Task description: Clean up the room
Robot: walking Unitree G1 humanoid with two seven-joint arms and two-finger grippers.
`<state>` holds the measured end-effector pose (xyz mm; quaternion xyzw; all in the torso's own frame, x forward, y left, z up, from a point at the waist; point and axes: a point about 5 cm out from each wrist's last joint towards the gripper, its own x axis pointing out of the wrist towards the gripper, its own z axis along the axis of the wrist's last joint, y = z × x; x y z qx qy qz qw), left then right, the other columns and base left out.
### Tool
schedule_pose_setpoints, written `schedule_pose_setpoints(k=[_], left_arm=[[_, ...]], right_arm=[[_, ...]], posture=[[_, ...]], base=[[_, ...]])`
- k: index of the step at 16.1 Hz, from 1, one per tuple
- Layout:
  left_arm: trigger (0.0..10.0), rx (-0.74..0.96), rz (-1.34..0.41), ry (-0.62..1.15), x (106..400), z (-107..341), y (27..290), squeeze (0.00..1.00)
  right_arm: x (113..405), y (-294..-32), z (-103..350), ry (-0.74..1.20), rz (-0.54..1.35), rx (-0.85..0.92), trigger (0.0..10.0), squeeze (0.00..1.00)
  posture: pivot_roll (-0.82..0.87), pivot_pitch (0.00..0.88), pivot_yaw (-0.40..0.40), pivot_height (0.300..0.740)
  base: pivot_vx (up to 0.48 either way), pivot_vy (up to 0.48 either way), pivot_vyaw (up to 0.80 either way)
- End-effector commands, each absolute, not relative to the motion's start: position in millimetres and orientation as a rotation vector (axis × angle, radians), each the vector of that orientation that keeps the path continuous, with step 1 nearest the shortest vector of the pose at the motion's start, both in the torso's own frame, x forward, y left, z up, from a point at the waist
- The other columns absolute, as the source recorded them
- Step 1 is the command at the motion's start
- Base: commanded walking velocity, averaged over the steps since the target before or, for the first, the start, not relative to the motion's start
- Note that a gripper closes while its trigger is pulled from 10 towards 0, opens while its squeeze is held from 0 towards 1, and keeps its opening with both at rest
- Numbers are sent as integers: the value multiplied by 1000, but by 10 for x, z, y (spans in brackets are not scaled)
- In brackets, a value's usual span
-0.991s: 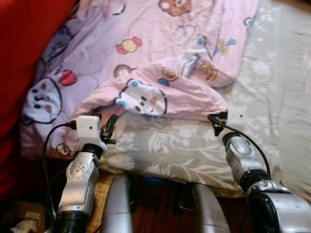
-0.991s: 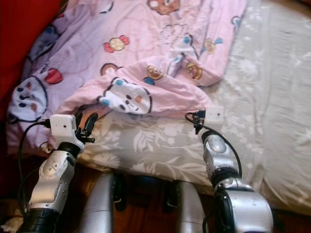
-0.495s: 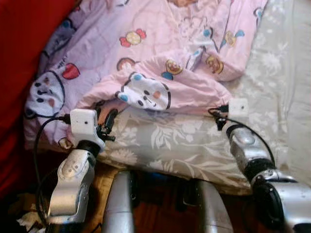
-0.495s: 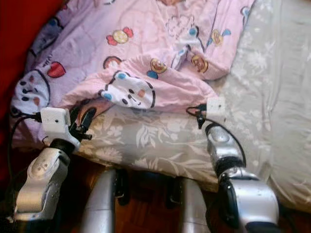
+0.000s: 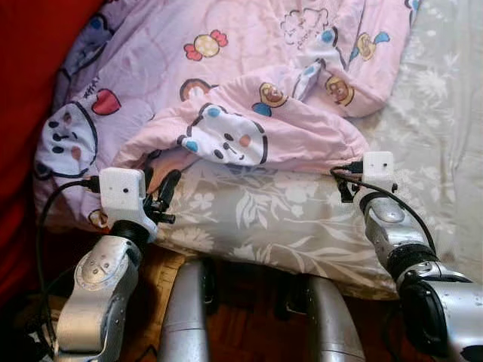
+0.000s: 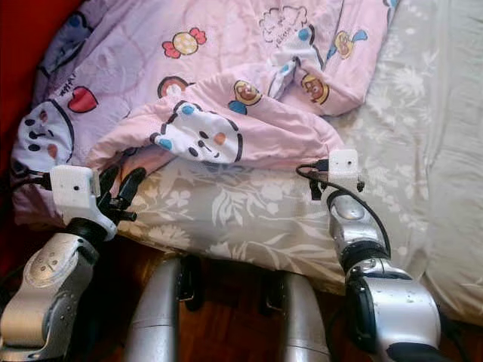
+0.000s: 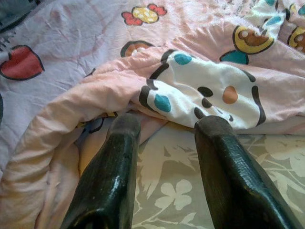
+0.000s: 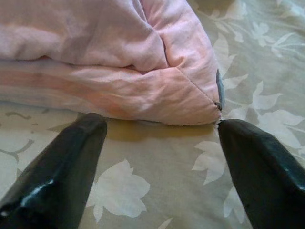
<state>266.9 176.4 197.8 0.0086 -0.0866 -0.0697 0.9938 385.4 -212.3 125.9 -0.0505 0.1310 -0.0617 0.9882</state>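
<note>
A pink quilt (image 5: 249, 98) printed with cartoon animals and sweets lies crumpled on a bed with a grey floral sheet (image 5: 279, 219). Its near edge is folded over in a thick roll. My left gripper (image 7: 167, 125) is open at the roll's left end, with the fingers (image 5: 167, 187) just short of the fold and a bear-face print (image 7: 209, 90) beyond them. My right gripper (image 8: 162, 126) is open at the roll's right corner (image 8: 190, 100), resting low on the sheet, one finger on each side of that corner and neither touching it.
A red surface (image 5: 30, 60) rises along the left of the bed. The bed's near edge runs just in front of my legs (image 5: 185, 317), above a wooden floor (image 5: 249, 332). Bare sheet stretches to the right of the quilt (image 5: 445, 113).
The whole picture has shifted a little, so the camera has moved. Both grippers stay open at the quilt's near edge, and the quilt lies as before.
</note>
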Motion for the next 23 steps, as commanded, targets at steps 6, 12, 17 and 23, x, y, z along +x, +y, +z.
schedule_pose_setpoints(k=[6,12,17,23], left_arm=[[10000,16,-80,-147,2535,2082,1862,0],[10000,-5,-53,-172,2567,2117,1859,0],[10000,4,-58,-166,2520,2142,1872,0],[10000,22,-64,-148,2427,2164,1900,0]], right_arm=[[3778,-1986,1036,314,-159,199,10000,0],[3862,-1921,1257,139,-102,255,10000,0],[3871,-1945,1248,120,-232,691,10000,0],[3765,-2040,1046,162,-352,852,10000,0]], posture=[[343,818,88,640],[354,814,93,640],[379,833,114,640],[401,855,131,640]], base=[[0,0,0],[0,0,0],[0,0,0],[0,0,0]])
